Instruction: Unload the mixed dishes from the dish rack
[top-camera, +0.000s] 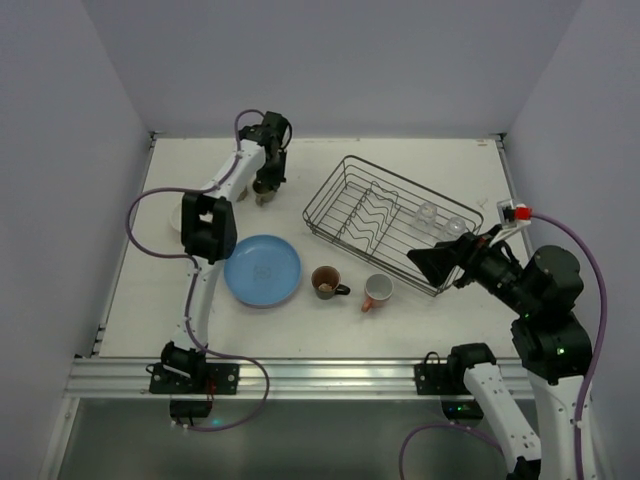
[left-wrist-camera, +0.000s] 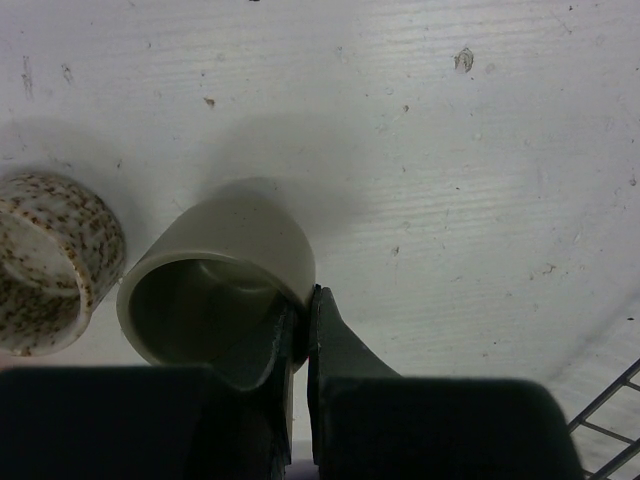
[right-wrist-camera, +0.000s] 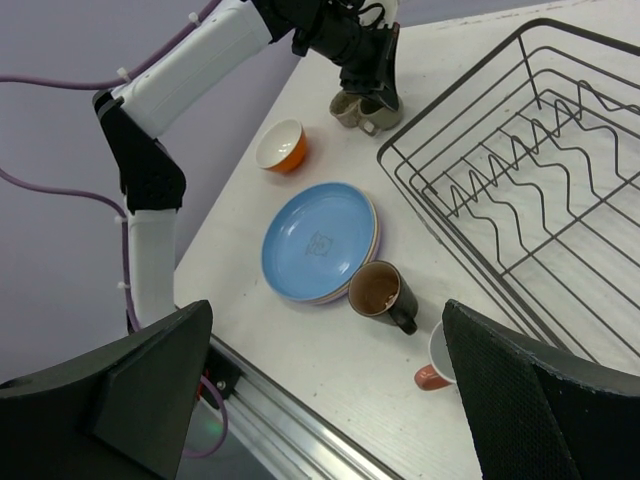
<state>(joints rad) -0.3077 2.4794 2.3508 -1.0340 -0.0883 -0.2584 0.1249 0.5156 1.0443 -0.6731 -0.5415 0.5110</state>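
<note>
The left tool is pressed together on the rim of an olive cup, one finger inside and one outside the wall, just off the far left corner of the black wire dish rack, with a speckled cup just beside it. The right tool is spread wide and holds nothing, hovering at the rack's near right corner. Two clear glasses stand inside the rack at its right end, while on the counter the light blue plate, brown mug and pink mug lie along the rack's near left side, and the orange bowl sits farther left.
</note>
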